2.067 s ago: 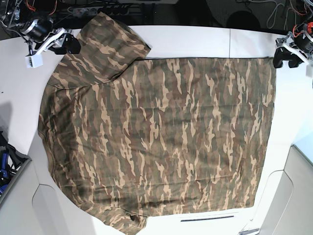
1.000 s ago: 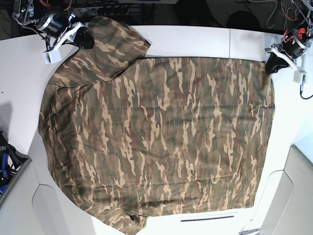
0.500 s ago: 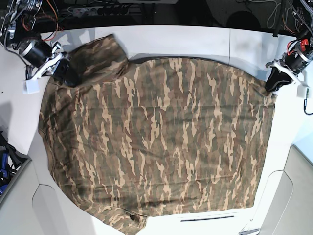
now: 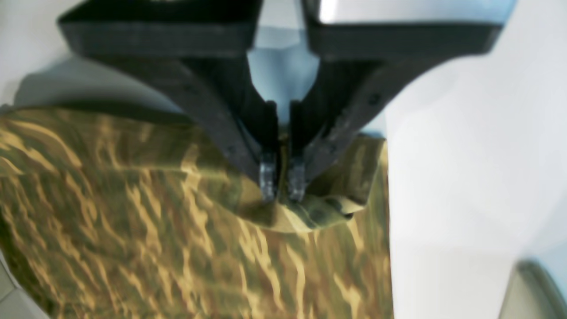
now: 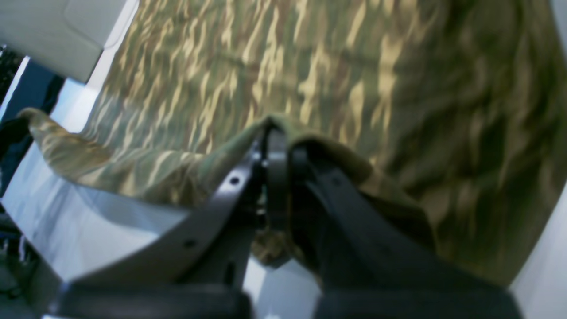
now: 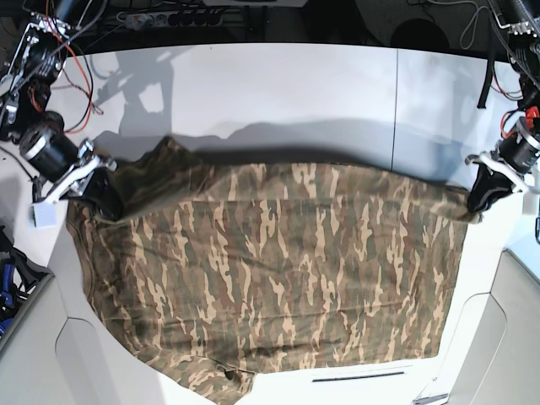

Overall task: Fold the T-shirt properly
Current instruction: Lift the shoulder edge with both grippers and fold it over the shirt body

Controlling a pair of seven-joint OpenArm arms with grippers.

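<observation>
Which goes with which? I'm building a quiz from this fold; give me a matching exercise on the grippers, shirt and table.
Things:
1. left gripper
2. right gripper
3. T-shirt
4. table

Descriptions:
A. plain white
B. camouflage print
C. pinching the shirt on the base view's right
D. pinching the shirt on the base view's left

Pairs: 1-C, 2-D, 3-B, 4-A

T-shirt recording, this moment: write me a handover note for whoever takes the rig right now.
Left gripper: shut on a far corner of the camouflage-print cloth T-shirt.
Right gripper: shut on the other far corner, by the sleeve.
Shirt: near part lies flat on the white table; far edge lifted, held between both arms.
Done: both corners gripped and raised.
Left: carry the edge over toward the near edge, release, finish remaining folds.
</observation>
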